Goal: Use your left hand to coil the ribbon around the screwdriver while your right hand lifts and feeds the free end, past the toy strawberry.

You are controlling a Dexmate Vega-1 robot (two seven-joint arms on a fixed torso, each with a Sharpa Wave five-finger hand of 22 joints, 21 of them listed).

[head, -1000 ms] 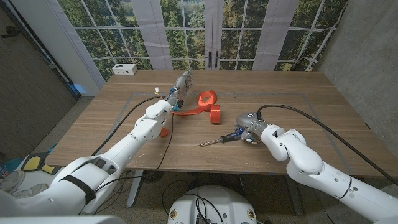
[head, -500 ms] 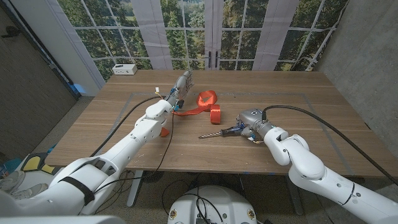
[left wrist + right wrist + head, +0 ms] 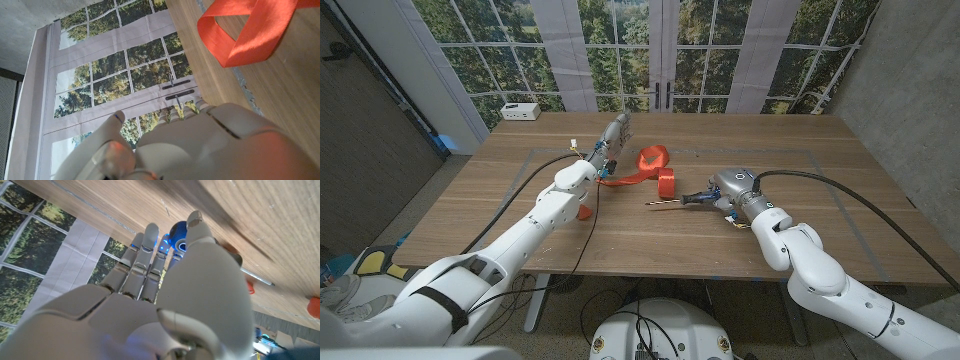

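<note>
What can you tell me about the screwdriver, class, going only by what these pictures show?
The screwdriver has a blue and black handle and a thin metal shaft. It is held just above the middle of the wooden table, shaft pointing toward the robot's left. The right hand grips its handle. The tip ends just past the orange ribbon roll, on its near side.

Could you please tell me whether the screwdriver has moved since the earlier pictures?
Yes. The screwdriver, held by the right robot hand, has moved away from the near table edge, toward the ribbon.
</note>
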